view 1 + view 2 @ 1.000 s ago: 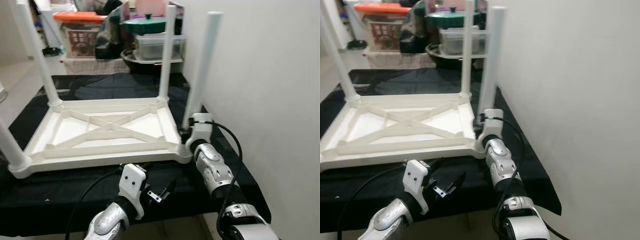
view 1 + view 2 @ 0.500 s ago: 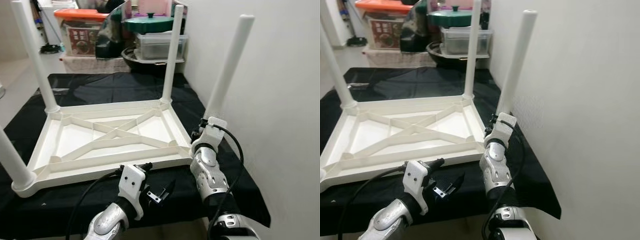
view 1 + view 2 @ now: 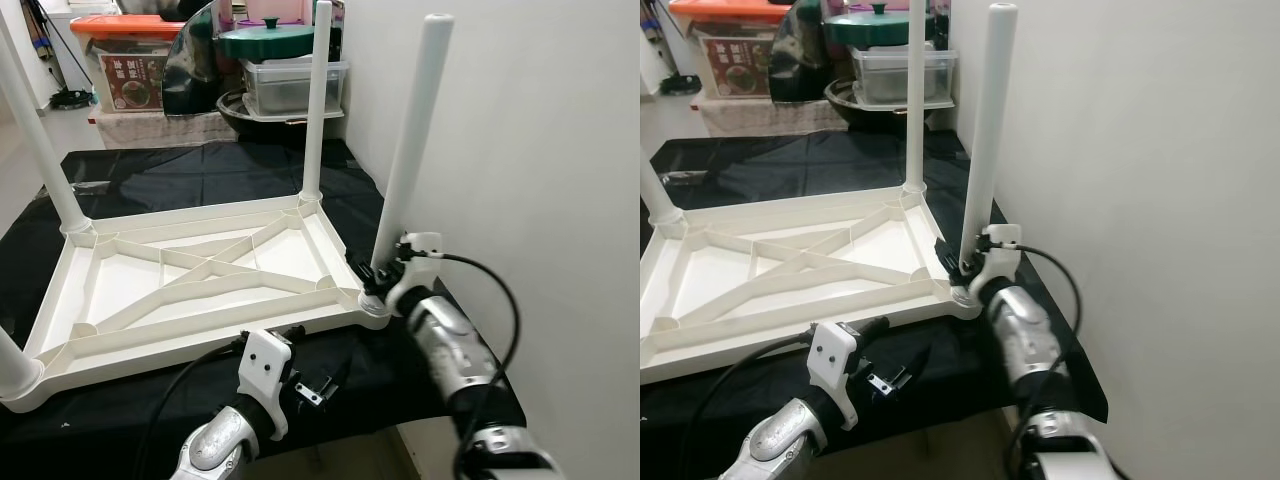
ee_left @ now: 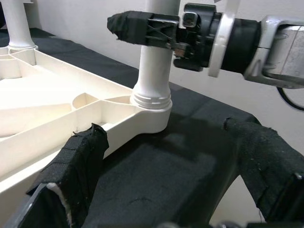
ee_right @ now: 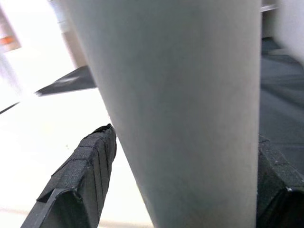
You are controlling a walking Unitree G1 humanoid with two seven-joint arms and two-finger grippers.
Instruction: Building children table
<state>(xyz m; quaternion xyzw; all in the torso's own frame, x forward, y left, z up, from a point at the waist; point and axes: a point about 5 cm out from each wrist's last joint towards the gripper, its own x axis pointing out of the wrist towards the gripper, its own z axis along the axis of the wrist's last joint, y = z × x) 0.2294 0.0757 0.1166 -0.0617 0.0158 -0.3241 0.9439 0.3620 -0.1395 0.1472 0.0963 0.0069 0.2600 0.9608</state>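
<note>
Left wrist view: right gripper fingers stand open around the table leg; left gripper fingers spread wide, empty.

The table top lies upside down on the cloth, ahead of the left gripper. The right gripper is open around the near-right leg just above its socket; bins stand beyond
</note>
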